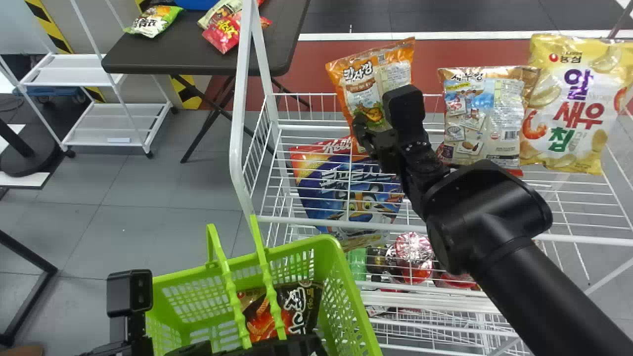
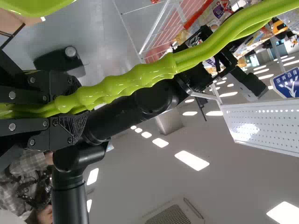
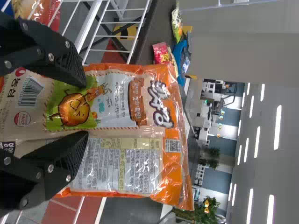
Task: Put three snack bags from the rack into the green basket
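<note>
orange and beige, a snack bag (image 1: 395,71) stands leaning a little at the upper level of the white wire rack (image 1: 321,223) in the head view. the right pincer (image 1: 371,136) is at its lower part, its arm slanting in from the bottom right. to the right of that arm stand a pale bag (image 1: 484,116) with a brown top and a big yellow bag (image 1: 568,99), one just beside the other. a blue bag (image 1: 321,183) sits lower, behind the white wires. down by the bottom edge, the left pincer (image 1: 269,345) is at the handles (image 1: 229,287) of the green basket (image 1: 326,242); a black snack bag (image 1: 304,301) already lies inside. at the upper left, a dark tabletop (image 1: 163,57) carries more snack bags.

the left wrist view shows the left pincer (image 2: 77,108) closed on the bumpy green handles, which run out from between its fingers. the right arm crosses behind them.

in the right wrist view, the right pincer (image 3: 86,109) is open, its two black fingers apart over the printed face of the orange and beige bag. whether they touch it, i cannot tell.
</note>
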You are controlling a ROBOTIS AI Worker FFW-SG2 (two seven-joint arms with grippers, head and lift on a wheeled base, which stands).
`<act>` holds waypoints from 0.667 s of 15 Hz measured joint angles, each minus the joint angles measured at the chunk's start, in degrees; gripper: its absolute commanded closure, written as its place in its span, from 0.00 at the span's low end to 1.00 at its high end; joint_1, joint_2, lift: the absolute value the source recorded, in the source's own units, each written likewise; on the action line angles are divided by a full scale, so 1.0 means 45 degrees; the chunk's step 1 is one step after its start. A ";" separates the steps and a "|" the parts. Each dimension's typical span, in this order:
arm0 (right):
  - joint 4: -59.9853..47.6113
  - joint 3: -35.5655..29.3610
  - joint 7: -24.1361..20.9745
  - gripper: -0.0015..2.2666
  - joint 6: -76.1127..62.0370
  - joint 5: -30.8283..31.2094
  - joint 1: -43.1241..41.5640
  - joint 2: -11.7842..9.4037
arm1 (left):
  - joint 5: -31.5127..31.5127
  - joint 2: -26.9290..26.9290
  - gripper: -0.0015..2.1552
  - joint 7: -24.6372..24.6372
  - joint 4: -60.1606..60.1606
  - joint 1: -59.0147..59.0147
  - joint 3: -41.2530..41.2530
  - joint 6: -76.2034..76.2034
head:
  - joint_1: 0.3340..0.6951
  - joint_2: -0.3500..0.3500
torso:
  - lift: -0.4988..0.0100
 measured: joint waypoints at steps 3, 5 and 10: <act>-0.0532 -0.0117 0.0179 0.99 0.0121 0.0009 0.0334 -0.0226 | 0.0001 0.0000 1.00 -0.0001 0.0004 0.0000 0.0002 -0.0011 | 1.00 0.62 | 0.98; -0.1165 -0.0186 0.0197 0.99 0.0155 -0.0032 0.0690 -0.0441 | 0.0001 0.0000 1.00 0.0004 0.0004 0.0001 -0.0002 0.0001 | 1.00 0.61 | 0.98; -0.4313 -0.0928 0.0627 0.99 0.0628 -0.0555 0.2308 -0.1231 | 0.0001 0.0000 1.00 0.0064 0.0005 0.0000 -0.0002 0.0005 | 1.00 0.59 | 0.98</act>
